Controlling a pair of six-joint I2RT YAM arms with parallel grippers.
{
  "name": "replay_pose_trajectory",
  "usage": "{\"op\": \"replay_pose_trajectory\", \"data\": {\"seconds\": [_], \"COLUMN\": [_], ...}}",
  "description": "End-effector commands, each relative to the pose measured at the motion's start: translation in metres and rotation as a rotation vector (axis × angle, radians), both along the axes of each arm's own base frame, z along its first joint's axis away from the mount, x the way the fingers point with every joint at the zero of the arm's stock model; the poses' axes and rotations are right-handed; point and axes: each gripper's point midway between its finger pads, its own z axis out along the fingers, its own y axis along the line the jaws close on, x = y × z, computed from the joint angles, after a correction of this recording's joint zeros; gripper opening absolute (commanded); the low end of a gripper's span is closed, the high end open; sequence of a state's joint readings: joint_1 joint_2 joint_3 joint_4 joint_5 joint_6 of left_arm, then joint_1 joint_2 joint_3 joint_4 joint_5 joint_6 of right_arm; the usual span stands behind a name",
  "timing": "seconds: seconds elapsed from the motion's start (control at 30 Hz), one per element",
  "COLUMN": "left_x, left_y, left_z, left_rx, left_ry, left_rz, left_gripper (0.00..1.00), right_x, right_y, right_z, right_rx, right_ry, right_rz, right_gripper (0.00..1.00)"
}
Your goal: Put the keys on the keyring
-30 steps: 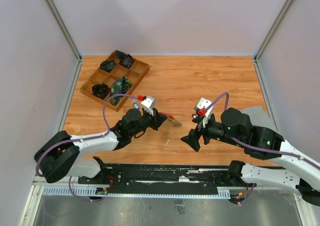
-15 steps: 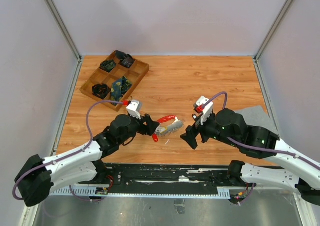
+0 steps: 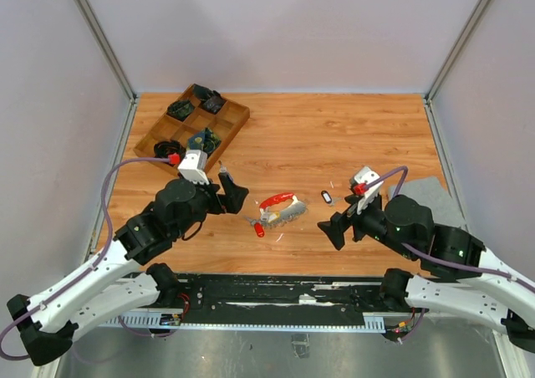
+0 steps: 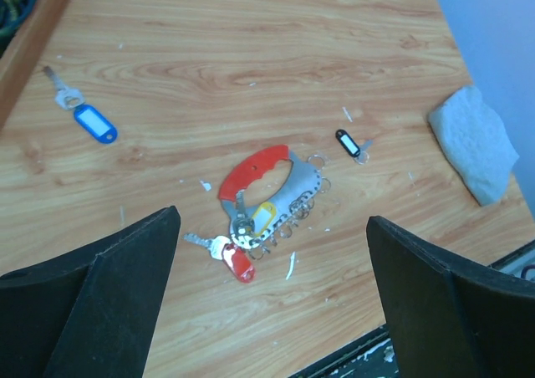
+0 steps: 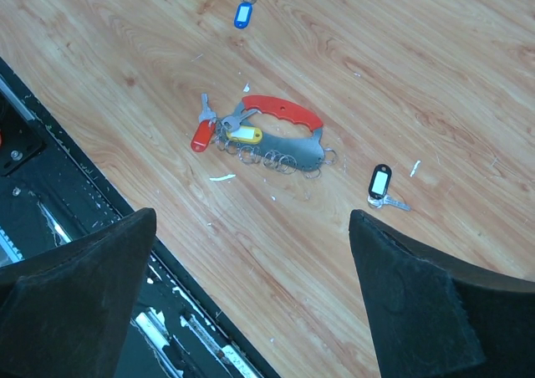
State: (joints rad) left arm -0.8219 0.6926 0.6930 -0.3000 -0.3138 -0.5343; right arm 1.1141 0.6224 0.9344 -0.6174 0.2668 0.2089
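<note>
Left jaws: a second ago they were shut on the end of the keyring [image 4: 272, 194], over the middle of the worktop [image 3: 334, 135]. Half a second ago they were part way apart, with the keyring already lying on the wood. Now they stand wide apart with nothing between them. My left arm [image 3: 171, 211] has drawn back toward the side where the wooden tray [image 3: 227, 116] sits.

Right jaws: wide apart and empty in all three looks. My right arm [image 3: 410, 227] has shifted a little to the right.

The keyring has not shifted since the half-second mark. It lies flat on the worktop between my two sets of jaws, near neither.

How it looks: a curved red plastic grip runs along one edge. Below that is a silvery, glittery plate with a row of small split rings along the opposite edge. The yellow-headed key [image 4: 263, 217] rests on the plate, its blade pointing toward the red grip. The red-headed key [image 4: 238, 263] lies just off one end, touching the rings. I cannot tell whether it is threaded on a ring.

Also on the worktop, well apart from the keyring:
- blue-tagged key [image 4: 94, 123], near the tray
- black-tagged key [image 4: 349, 144], on the right-arm side
- grey cloth [image 4: 476, 144], at the far right
</note>
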Motion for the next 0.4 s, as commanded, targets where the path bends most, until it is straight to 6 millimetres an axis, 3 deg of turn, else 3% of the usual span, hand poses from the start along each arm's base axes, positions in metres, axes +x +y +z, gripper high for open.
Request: {"op": "replay_pose_trajectory", "data": {"seconds": [0.0, 0.2, 0.37], "left_x": [-0.007, -0.008, -0.008], "left_y": [0.031, 0.044, 0.045], "left_z": [-0.010, -0.008, -0.013], "left_rx": [0.082, 0.079, 0.087], "left_ry": [0.084, 0.071, 0.088], "left_rz": [0.112, 0.161, 0.170], "left_gripper": [1.00, 1.00, 1.00], "right_x": [0.002, 0.001, 0.003], "right_y": [-0.012, -0.033, -0.038], "right_z": [-0.004, -0.006, -0.014], "right_rx": [0.026, 0.102, 0.085], "right_ry": [-0.034, -0.059, -0.026], "right_rz": [-0.042, -0.107, -0.155], "right_gripper": [0.98, 0.98, 0.98]}}
